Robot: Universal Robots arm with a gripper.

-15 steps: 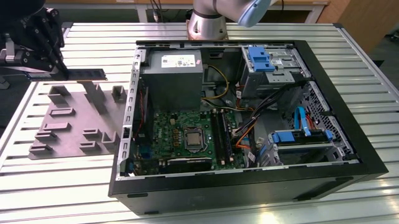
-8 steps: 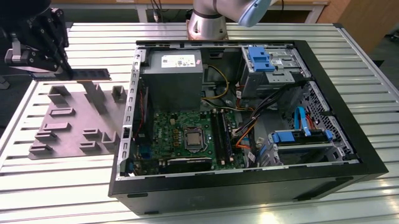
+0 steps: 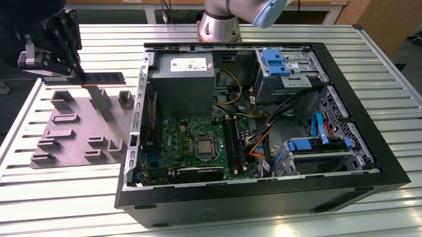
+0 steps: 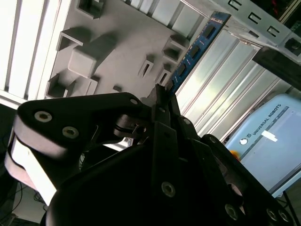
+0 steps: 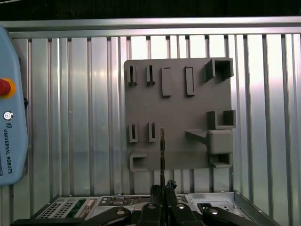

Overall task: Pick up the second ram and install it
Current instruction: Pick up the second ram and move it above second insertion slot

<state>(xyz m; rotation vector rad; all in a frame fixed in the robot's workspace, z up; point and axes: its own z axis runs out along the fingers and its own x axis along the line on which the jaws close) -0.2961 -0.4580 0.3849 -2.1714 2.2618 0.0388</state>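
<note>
Ribbed aluminium table (image 3: 66, 197), slats running across; beyond its far edge we see desk legs and a dim floor. The arm's base (image 3: 221, 24) is mounted at the far edge. One open computer case (image 3: 369, 163) lies on its side and takes up most of the table toward the exterior view's right. One grey fixture plate (image 3: 72, 133) with raised blocks and slots lies flat by the edge at the exterior view's left, just beside the case. One pale blue pendant (image 5: 9, 117) with a red button rests on the slats. Inside the case we count one power supply (image 3: 181, 81), one green motherboard (image 3: 175, 136) with long black slots (image 3: 232, 140), two blue drive brackets (image 3: 274, 61) (image 3: 316, 144), and a tangle of orange, yellow and black cables (image 3: 260, 140) just beside the slots. The gripper (image 3: 78, 75) hangs over the plate's far edge, fingers closed tight on the second ram (image 3: 105, 78) near its middle. The stick stands on its long edge and points toward the case. Whether it touches the plate we cannot tell. It is well apart from the motherboard, with the case wall between.
</note>
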